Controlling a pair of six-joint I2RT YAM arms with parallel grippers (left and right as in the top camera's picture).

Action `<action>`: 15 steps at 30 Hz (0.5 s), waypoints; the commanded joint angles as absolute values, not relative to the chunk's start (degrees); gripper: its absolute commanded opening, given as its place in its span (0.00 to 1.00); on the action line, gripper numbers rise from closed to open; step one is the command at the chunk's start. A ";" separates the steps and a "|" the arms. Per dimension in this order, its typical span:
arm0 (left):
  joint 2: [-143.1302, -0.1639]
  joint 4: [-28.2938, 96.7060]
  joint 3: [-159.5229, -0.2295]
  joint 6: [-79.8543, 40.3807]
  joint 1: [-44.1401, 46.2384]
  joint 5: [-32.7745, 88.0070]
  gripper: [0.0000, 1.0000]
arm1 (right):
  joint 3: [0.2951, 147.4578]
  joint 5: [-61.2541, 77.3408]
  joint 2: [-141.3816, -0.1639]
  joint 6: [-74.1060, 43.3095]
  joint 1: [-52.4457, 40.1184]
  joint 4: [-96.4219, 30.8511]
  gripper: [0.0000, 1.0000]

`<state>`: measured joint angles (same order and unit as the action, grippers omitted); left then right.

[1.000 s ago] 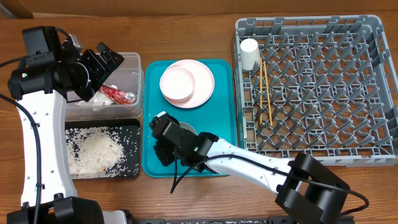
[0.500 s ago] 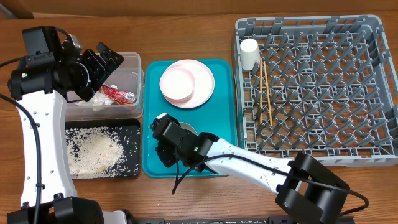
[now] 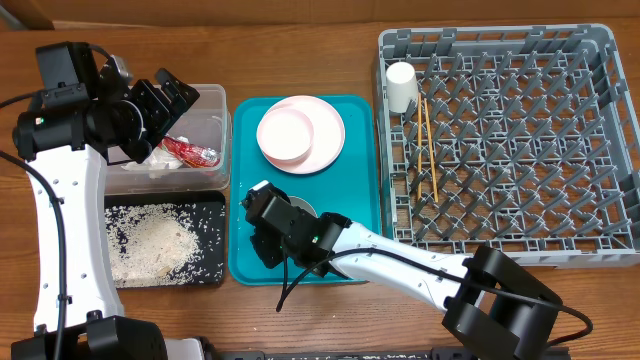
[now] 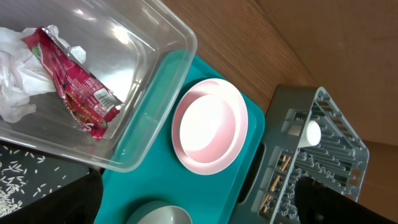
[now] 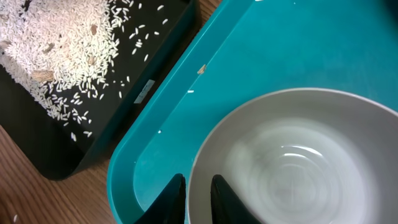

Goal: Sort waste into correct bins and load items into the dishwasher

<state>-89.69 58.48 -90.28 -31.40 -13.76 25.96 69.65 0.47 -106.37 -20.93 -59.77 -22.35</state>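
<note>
My right gripper (image 5: 198,200) is still slightly open around the near rim of a pale bowl (image 5: 292,162), one finger inside and one outside. The bowl sits on the teal tray (image 3: 355,200) and is mostly hidden under the right gripper (image 3: 268,240) in the overhead view. My left gripper (image 3: 170,95) hangs open over the clear tub (image 3: 208,108), which holds the red-and-white wrapper (image 4: 78,93) and the white napkin (image 4: 15,81). Rice (image 3: 150,240) lies in the black tray (image 3: 225,240). The pink plate (image 3: 300,133) rests on the teal tray's far end. In the grey dish rack (image 3: 520,140) are the white cup (image 3: 401,85) and the chopsticks (image 3: 428,150).
The black tray (image 5: 149,68) lies right against the teal tray's left edge. The dish rack stands close to the teal tray's right edge. Bare wooden table runs along the front and back.
</note>
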 commanded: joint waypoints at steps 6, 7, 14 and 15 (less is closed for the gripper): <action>-89.89 58.43 -91.22 -31.31 -13.87 26.37 1.00 | 68.23 0.32 -107.42 -21.02 -60.38 -19.51 0.17; -89.89 58.43 -91.22 -31.31 -13.87 26.39 1.00 | 68.23 0.32 -107.48 -21.02 -60.38 -19.49 0.17; -89.89 58.43 -91.22 -31.31 -13.87 26.39 1.00 | 68.23 0.32 -107.50 -21.02 -60.38 -19.14 0.17; -89.89 58.43 -91.22 -31.31 -13.87 26.39 1.00 | 68.23 0.34 -107.72 -21.02 -60.38 -19.16 0.17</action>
